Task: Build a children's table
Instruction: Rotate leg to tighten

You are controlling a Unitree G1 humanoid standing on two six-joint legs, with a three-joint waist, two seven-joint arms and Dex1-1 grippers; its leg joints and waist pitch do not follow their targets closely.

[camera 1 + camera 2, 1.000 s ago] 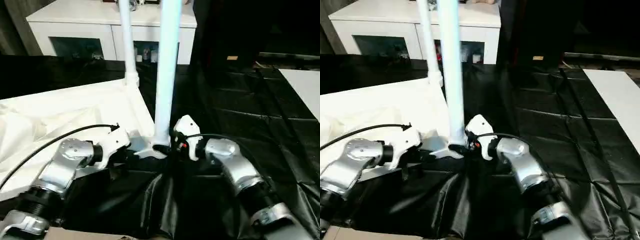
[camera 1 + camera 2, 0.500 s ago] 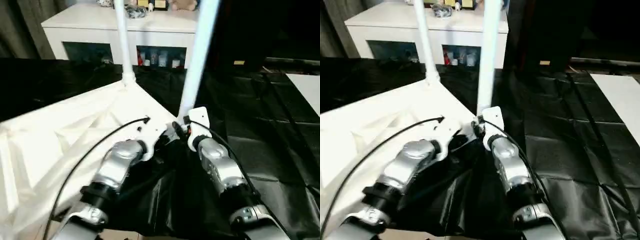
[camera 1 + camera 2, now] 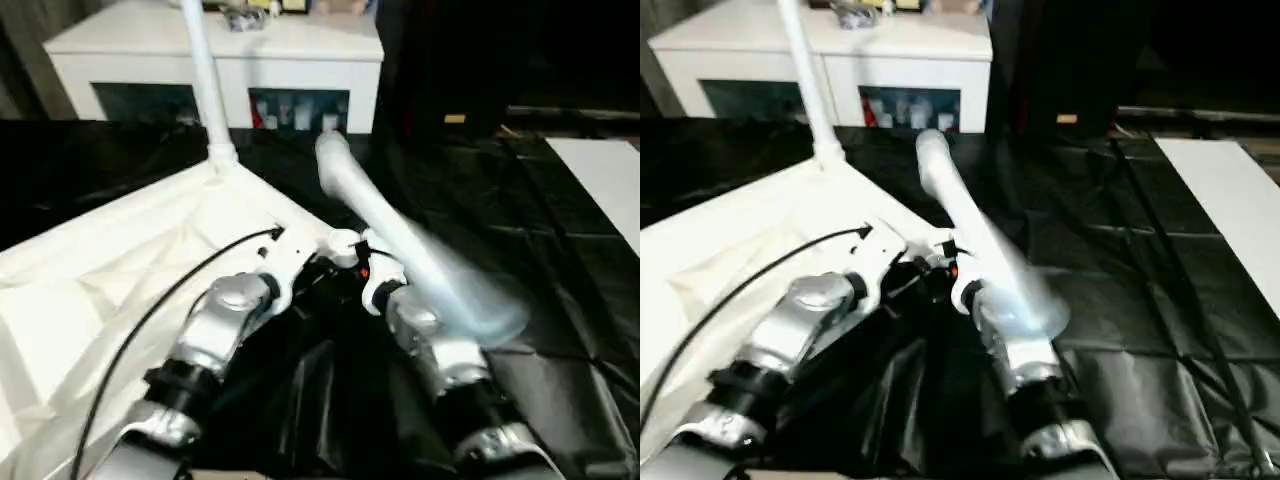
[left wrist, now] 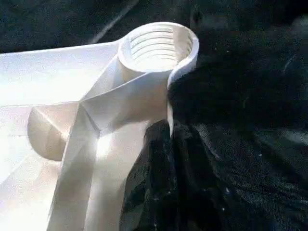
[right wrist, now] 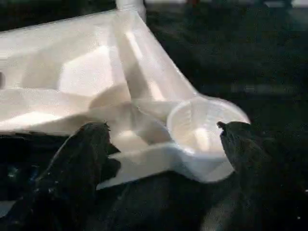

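Black fingers of the right pincer stand wide apart, one on each side of the round socket at the near corner of the table top, and they hold nothing. The left pincer is closed; it sits just beside the same corner.

The socket is empty, and the left wrist view shows screw ridges inside its smooth white plastic ring. One long round leg leans tilted and blurred over the right forearm, free of the socket. Another leg stands upright in the far corner. The top lies upside down, with ribs running to the corners, on crinkled black sheeting.

I judge that the step is fitting this leg; next it must be caught, set upright over the threads and turned
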